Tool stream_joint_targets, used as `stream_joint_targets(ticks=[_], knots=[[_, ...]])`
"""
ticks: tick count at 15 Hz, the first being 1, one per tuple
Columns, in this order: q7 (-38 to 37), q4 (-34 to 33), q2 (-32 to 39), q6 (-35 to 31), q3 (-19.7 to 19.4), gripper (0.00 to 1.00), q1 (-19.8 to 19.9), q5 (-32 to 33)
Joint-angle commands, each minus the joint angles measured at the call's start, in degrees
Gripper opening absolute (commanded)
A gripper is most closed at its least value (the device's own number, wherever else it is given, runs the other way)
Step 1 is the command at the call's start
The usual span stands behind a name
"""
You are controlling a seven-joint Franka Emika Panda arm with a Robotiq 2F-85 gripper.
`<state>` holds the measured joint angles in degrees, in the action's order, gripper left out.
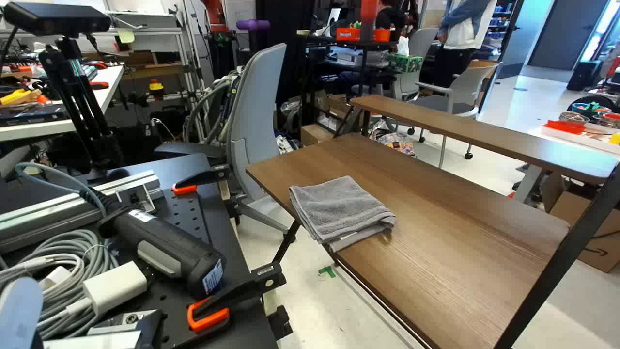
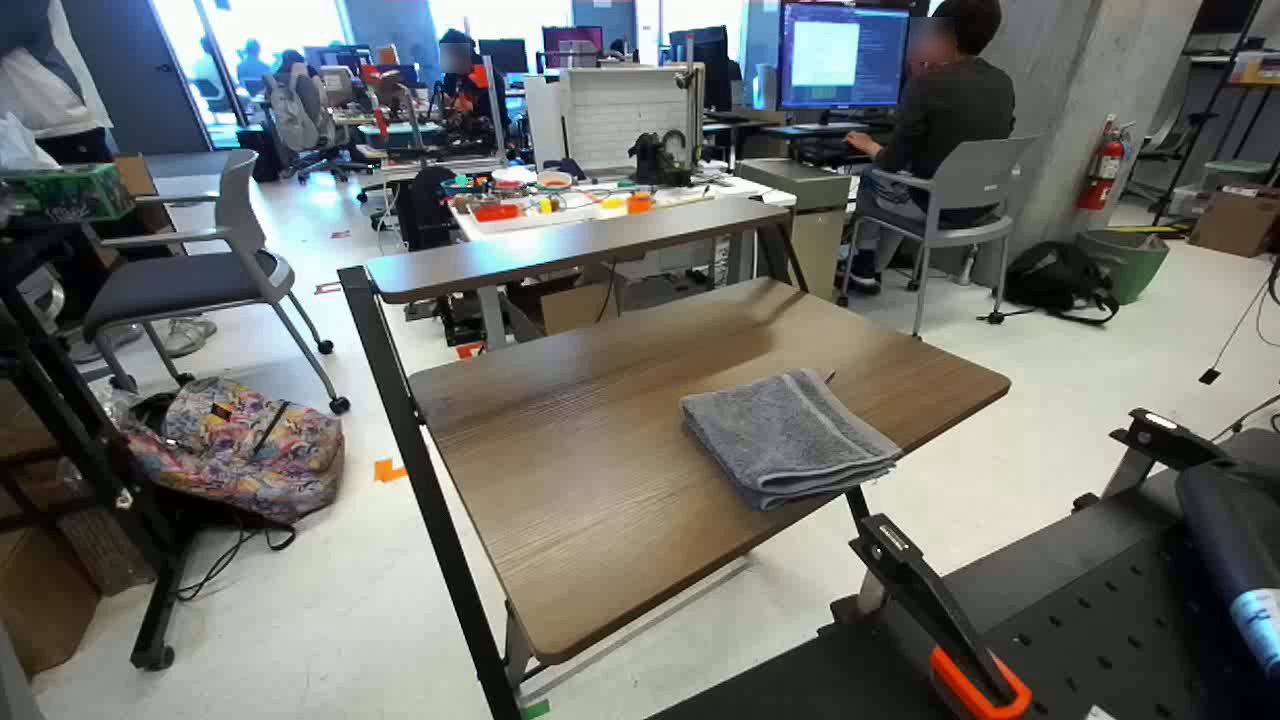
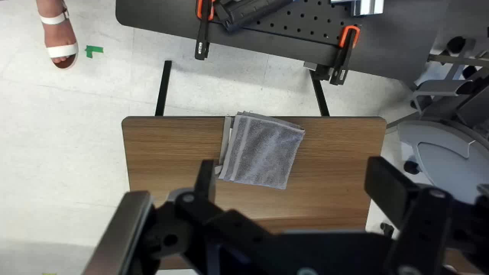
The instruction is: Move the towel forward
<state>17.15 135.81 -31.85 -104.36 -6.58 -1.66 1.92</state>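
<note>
My hand point(image 3: 292, 181) is spread wide, its two fingers point(image 3: 205, 181) far apart, and I have hold of nothing. In the wrist view the fingers cut across the bench point(image 3: 328, 172), and the towel point(image 3: 265, 151) shows in the gap between them, clear of both.

The towel lies folded on the bench, near the middle of the long edge that faces the black table point(image 3: 160, 15), well in from both corners. Its outer side follows that edge and reaches slightly past it. It lies flat and a little rumpled in both exterior views, with a lower fold poking out on one side.

Along the opposite long edge runs a raised shelf point(image 1: 465, 125). A grey chair point(image 1: 256, 97) stands just beyond one short edge, near the corner on the towel's side. Diagonally out past the other corner of the towel's edge, I see a sandalled foot point(image 3: 61, 36) on the pale floor point(image 3: 68, 133).
</note>
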Motion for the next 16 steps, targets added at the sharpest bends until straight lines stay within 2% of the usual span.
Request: stream_joint_targets(ticks=[1, 5, 9, 12, 16], knots=[[0.1, -0.2, 0.1, 0.1, 0.3, 1.0, 0.3, -0.2], [-1.7, -0.6, 2.9, -2.5, 0.8, 1.0, 0.1, -0.9], [-4.4, -1.5, 9.3, -7.1, 1.2, 1.0, -0.3, -3.8], [-7.3, -0.1, 15.5, -16.2, 2.2, 1.0, 0.1, -4.8], [-10.1, 2.0, 26.0, -32.7, 3.8, 1.0, 0.2, -3.8]])
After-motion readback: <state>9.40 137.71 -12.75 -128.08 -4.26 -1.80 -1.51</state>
